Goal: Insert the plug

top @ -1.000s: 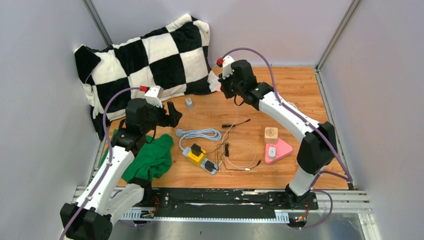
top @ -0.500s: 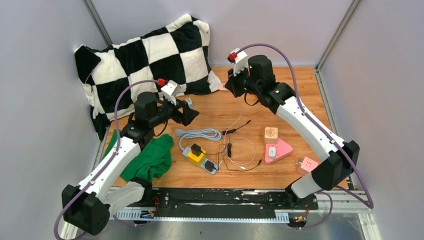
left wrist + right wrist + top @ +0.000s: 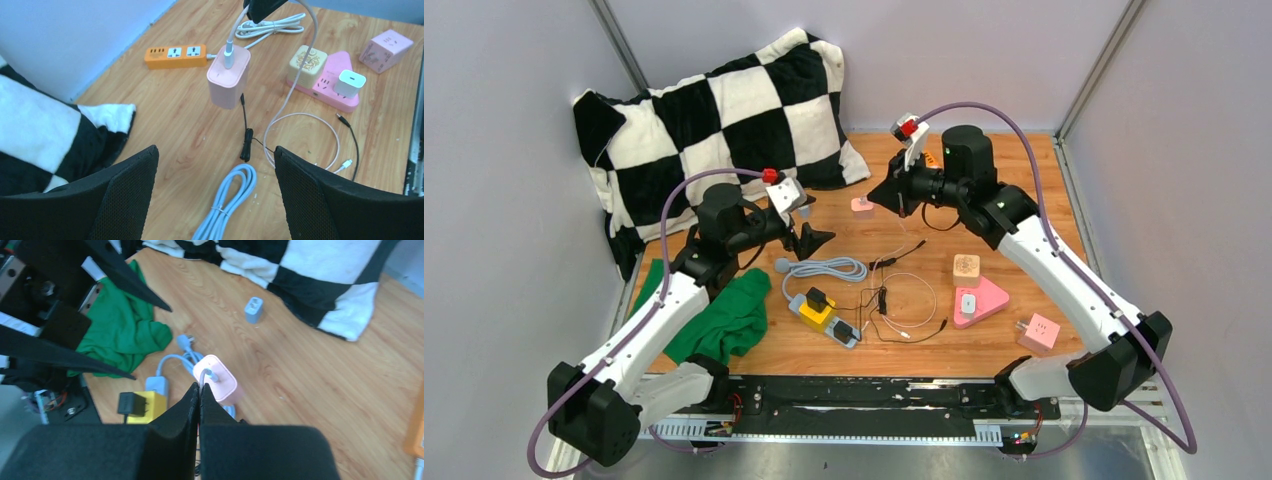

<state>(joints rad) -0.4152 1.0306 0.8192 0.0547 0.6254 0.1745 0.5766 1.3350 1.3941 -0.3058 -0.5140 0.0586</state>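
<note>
Left gripper (image 3: 816, 240) gapes wide; right gripper (image 3: 200, 388) is pinched tight.

Checkered pillow (image 3: 724, 120) against back-left corner; green cloth (image 3: 724, 320), possibly garment, bunched front-left.

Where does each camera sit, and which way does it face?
Top external: above, behind the bases, looking down on the table; both arms, left hand, right hand show.
Left wrist: behind the left hand, facing across the table at the pink charger; open fingers frame the bottom.
Right wrist: behind the right hand, looking down at charger and green cloth; shut fingers pinch the white cable.
Wrist views share the charger.
</note>
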